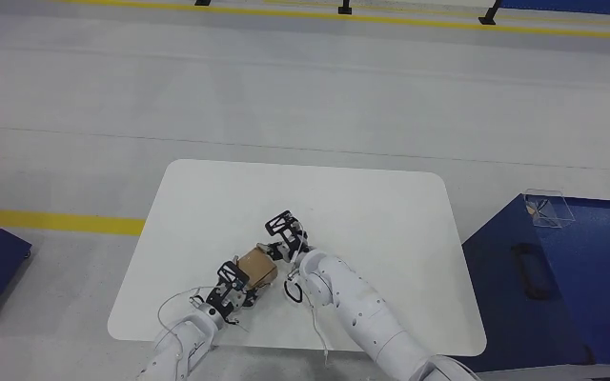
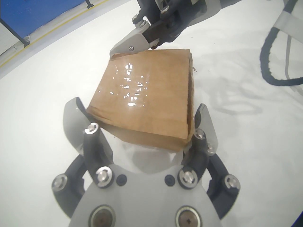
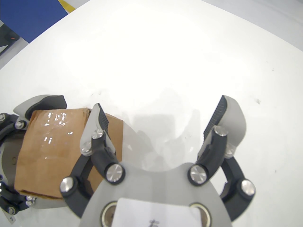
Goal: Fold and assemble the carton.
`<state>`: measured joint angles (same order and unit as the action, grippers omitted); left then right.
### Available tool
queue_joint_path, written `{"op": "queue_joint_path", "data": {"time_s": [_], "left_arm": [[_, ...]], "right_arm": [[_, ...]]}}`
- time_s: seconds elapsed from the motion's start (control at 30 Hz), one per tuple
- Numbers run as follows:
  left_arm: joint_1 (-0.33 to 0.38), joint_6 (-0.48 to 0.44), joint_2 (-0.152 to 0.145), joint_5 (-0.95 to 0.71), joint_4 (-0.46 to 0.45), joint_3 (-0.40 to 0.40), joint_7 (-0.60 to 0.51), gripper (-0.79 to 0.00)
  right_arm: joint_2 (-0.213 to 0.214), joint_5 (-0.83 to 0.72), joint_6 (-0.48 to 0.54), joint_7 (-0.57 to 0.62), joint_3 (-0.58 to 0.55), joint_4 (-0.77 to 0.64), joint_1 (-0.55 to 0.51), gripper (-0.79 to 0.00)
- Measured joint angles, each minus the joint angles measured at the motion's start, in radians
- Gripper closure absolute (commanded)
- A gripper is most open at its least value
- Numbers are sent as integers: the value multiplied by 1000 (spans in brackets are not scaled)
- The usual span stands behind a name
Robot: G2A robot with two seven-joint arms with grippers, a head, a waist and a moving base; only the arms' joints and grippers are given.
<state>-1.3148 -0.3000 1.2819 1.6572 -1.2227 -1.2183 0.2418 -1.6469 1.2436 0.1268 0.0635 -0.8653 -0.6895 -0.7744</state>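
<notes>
Left pincer (image 2: 138, 105) low on surface (image 3: 165, 48), closing around near end of brown carton (image 2: 146, 88); right pincer (image 3: 161, 103) opposite, spread wide, one finger touching carton's far edge.

We see a white rounded-corner counter (image 1: 381, 210); at its three o'clock, a blue cabinet (image 1: 562, 276) carries a clear plastic box (image 1: 548, 207).

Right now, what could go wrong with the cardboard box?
The right gripper is open, with just one finger touching the carton at its edge, so it might slip off. The left gripper is closing around the other end, where a side seam gapes; squeezing too hard could crumple it.
</notes>
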Motion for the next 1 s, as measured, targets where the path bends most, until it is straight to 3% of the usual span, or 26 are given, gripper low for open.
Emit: {"op": "queue_joint_path", "data": {"time_s": [0.03,0.07,0.17,0.2,0.4,0.6,0.8,0.97,1.0], "left_arm": [[-2,0,-1,1,-3,0,0,-292],[-4,0,-1,3,-5,0,0,-194],[-11,0,-3,6,-18,2,1,-12],[-14,0,-3,6,-23,3,1,0],[-44,-26,-3,-39,-78,13,0,0],[-93,-99,13,-298,-183,35,-90,0],[-125,-89,33,-756,-279,53,-389,0],[-89,-10,33,-1036,-293,46,-671,0],[-78,8,33,-1047,-284,45,-699,-148]], "right_arm": [[-1,-1,0,-1,-1,3,1,-785],[-1,-1,0,-2,-1,5,1,-785],[-3,1,-6,-4,-1,10,2,-785],[-4,2,-9,-5,-2,12,2,-785],[9,-28,-99,-60,-66,6,10,-785],[56,-85,-121,-121,-212,-114,-33,-785],[105,-53,-106,-52,-327,-364,-162,-785],[123,-31,-99,16,-363,-527,-260,-785],[124,-30,-98,22,-364,-541,-270,-785]]}}
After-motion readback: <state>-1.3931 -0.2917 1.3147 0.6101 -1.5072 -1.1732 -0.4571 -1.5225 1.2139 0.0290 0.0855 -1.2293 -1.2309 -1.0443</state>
